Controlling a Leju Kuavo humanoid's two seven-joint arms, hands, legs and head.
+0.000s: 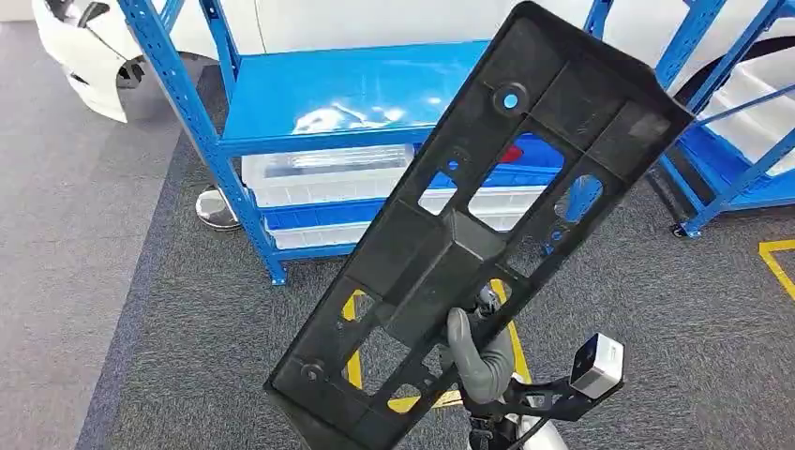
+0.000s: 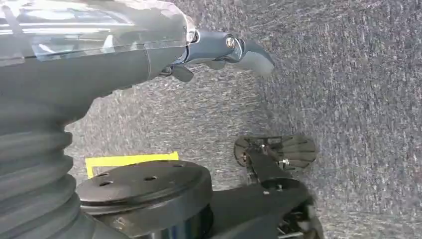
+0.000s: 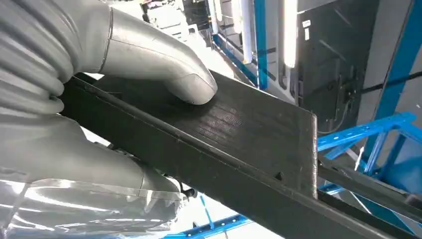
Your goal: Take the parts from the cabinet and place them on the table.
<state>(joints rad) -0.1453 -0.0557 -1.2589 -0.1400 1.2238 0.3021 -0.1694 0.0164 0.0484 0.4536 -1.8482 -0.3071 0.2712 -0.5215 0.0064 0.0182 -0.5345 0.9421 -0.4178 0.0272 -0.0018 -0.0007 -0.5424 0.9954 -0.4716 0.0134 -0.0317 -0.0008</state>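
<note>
A long black plastic part (image 1: 469,234) with several cut-outs stands tilted in front of me, and through them I see the blue cabinet (image 1: 319,94) behind it. My right hand (image 1: 480,361) grips the part near its lower middle, the grey thumb curling over its front face. In the right wrist view the thumb (image 3: 164,69) presses on the flat black part (image 3: 239,129) and the fingers lie under it. My left hand (image 2: 219,52) hangs over the grey carpet with nothing in it, its fingers stretched out.
Clear plastic bins (image 1: 319,173) sit on the cabinet's lower shelves. A second blue rack (image 1: 741,141) stands to the right. Yellow tape (image 1: 776,258) marks the grey carpet. A white car body (image 1: 84,47) is at the back left.
</note>
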